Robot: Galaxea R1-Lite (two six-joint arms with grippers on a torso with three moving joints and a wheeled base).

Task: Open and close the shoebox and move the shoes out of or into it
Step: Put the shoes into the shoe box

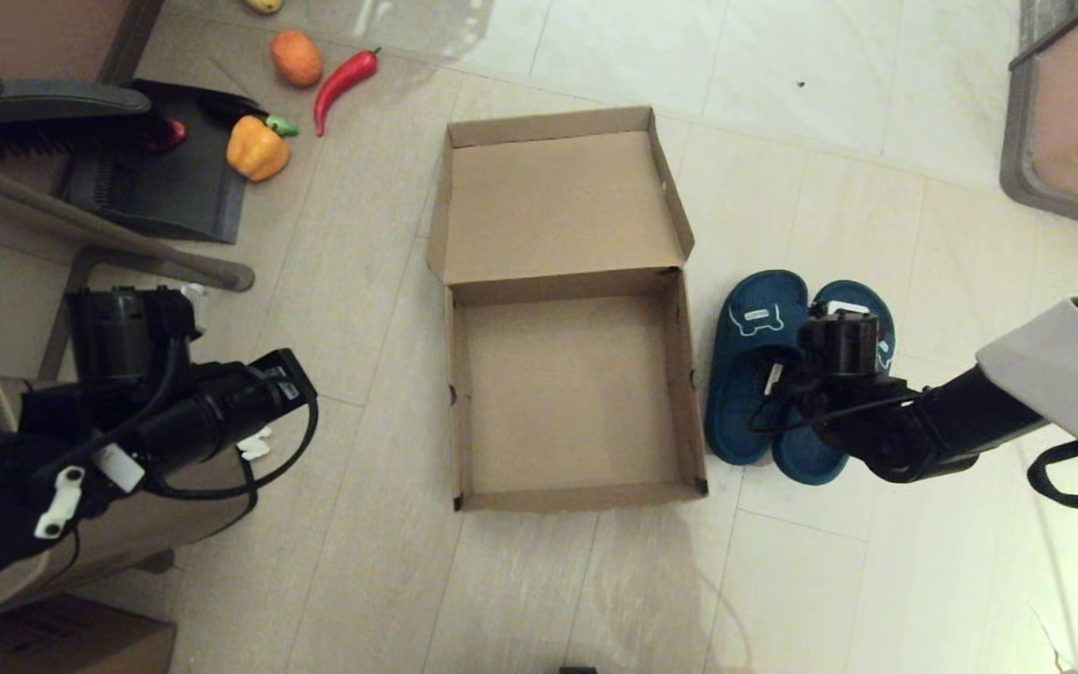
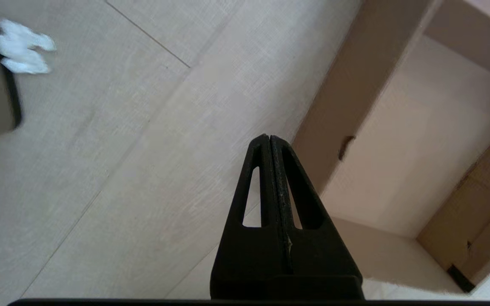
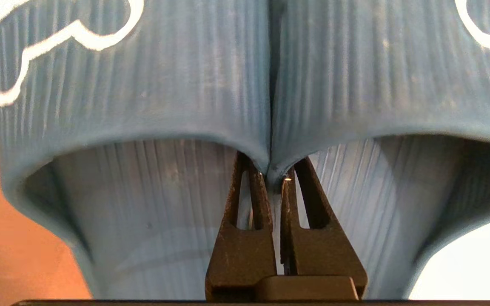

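The shoebox (image 1: 572,496) lies open and empty on the floor, its lid (image 1: 558,206) folded back flat on the far side. Just right of it the two teal shoes (image 1: 750,365) sit side by side, toes pointing away. My right gripper (image 3: 272,174) is shut on the touching inner edges of both straps (image 3: 143,85), one finger under each strap. In the head view its wrist (image 1: 838,346) hides the fingers. My left gripper (image 2: 269,138) is shut on nothing and hangs above the floor, left of the box's left wall (image 2: 347,85).
A dustpan and brush (image 1: 155,178) lie at the far left, with a yellow pepper (image 1: 258,148), red chilli (image 1: 342,82) and orange fruit (image 1: 296,58) nearby. Furniture (image 1: 1072,122) stands at the far right. A darker cardboard box (image 1: 52,641) sits at the near left.
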